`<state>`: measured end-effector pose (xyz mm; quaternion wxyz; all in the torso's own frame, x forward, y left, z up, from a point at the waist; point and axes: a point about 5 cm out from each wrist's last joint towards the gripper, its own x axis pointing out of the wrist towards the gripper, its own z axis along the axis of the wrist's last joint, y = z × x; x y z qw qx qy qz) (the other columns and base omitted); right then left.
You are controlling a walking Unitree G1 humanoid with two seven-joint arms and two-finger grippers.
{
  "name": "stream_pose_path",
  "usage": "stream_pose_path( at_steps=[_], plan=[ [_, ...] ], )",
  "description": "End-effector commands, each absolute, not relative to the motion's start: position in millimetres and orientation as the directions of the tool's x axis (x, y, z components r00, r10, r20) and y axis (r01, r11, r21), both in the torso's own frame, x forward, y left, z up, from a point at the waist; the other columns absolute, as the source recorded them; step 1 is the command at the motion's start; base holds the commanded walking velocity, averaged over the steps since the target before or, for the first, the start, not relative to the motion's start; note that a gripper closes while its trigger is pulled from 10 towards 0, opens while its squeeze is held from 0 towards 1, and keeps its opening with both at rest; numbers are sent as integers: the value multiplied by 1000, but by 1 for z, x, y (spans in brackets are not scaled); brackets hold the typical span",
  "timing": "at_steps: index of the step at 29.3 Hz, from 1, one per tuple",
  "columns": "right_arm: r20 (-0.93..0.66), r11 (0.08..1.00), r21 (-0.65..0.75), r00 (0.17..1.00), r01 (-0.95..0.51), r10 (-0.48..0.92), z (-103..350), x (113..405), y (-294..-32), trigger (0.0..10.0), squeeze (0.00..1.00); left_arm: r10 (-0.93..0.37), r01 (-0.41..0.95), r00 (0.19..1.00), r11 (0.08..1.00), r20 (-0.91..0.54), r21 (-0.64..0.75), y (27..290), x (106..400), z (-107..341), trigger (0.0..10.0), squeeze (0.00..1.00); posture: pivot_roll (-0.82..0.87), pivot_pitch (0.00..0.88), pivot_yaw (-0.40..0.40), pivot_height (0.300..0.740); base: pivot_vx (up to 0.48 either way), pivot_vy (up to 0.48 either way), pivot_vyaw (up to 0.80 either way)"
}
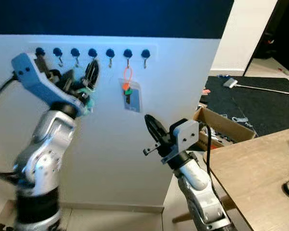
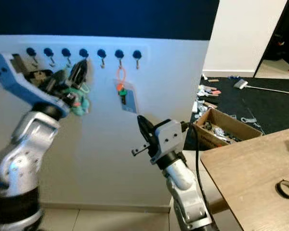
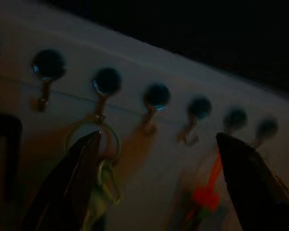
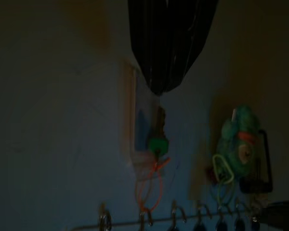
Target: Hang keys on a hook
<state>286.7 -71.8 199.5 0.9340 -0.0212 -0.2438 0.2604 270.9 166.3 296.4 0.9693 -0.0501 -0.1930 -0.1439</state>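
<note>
The left gripper [image 3: 154, 178], fingers spread apart, sits at the hook rail [image 1: 92, 52]; the keys [image 3: 100, 180] with their green ring appear looped on a hook [image 3: 100, 103]. Hanging looks done; next comes backing away cleanly. The right gripper [image 1: 154, 129] waits below, fingers together.

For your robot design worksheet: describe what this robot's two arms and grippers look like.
Both arms are jointed silver metal with dark bands. The left gripper sits on a blue housing, the right gripper on a pale grey block. Each has two long, tapered black fingers. Black cables trail from both wrists.
</note>
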Motion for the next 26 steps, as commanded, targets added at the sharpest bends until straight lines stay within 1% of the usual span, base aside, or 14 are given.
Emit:
stream_pose_path(
  at_steps=[1,2,3,4,6,9,11,12,14,15,17,19,20,26],
  plan=[
    [436,862,-170,749,-477,500,197,285,-72,10000,0,-350,348,874,935,337,67,154,265,288,10000,0,197,114,29,740,0,0,0],
    [423,863,-169,755,-477,500,193,287,-73,10000,0,-436,393,886,887,160,243,148,248,247,10000,0,204,112,27,740,0,0,0],
    [423,863,-169,755,-477,500,193,287,-73,10000,0,-436,393,886,887,160,243,148,248,247,10000,0,204,112,27,740,0,0,0],
    [418,863,-169,758,-477,501,192,287,-74,10000,0,-450,410,887,871,104,270,147,242,234,10000,0,208,111,25,740,0,0,0],
    [395,866,-167,773,-471,496,185,289,-76,10000,0,-407,396,913,897,13,196,151,235,203,10000,0,207,109,19,740,0,0,0],
    [377,872,-161,787,-463,488,180,290,-79,10000,0,-378,374,926,908,-19,187,153,232,190,10000,0,207,109,17,740,0,0,0],
    [286,903,-117,856,-414,430,154,292,-93,10000,0,-249,261,964,952,-92,161,162,229,155,10000,0,206,109,7,740,0,0,0],
    [286,903,-117,856,-414,430,154,292,-93,10000,0,-249,261,964,952,-92,161,162,229,155,10000,0,206,109,7,740,0,0,0],
    [185,920,-93,901,-381,392,126,286,-108,10000,0,-102,117,987,985,-123,126,172,230,135,10000,0,193,107,-5,740,0,0,0],
    [185,920,-93,901,-381,392,126,286,-108,10000,0,-102,117,987,985,-123,126,172,230,135,10000,0,193,107,-5,740,0,0,0],
    [132,911,-144,905,-386,405,111,277,-113,10000,0,-14,30,995,987,-98,160,179,234,133,10000,0,183,105,-9,740,0,0,0],
    [123,906,-161,903,-392,412,109,275,-114,10000,0,-3,18,996,985,-88,170,179,235,133,10000,0,183,105,-9,740,0,0,0],
    [128,907,-170,904,-386,409,109,273,-116,10000,0,5,6,998,982,-56,190,176,238,139,10000,0,169,104,-21,740,0,0,0],
    [162,917,-183,910,-353,383,117,276,-119,10000,0,5,-5,1000,985,0,170,167,242,147,10000,0,166,105,-35,740,0,0,0]
  ],
)
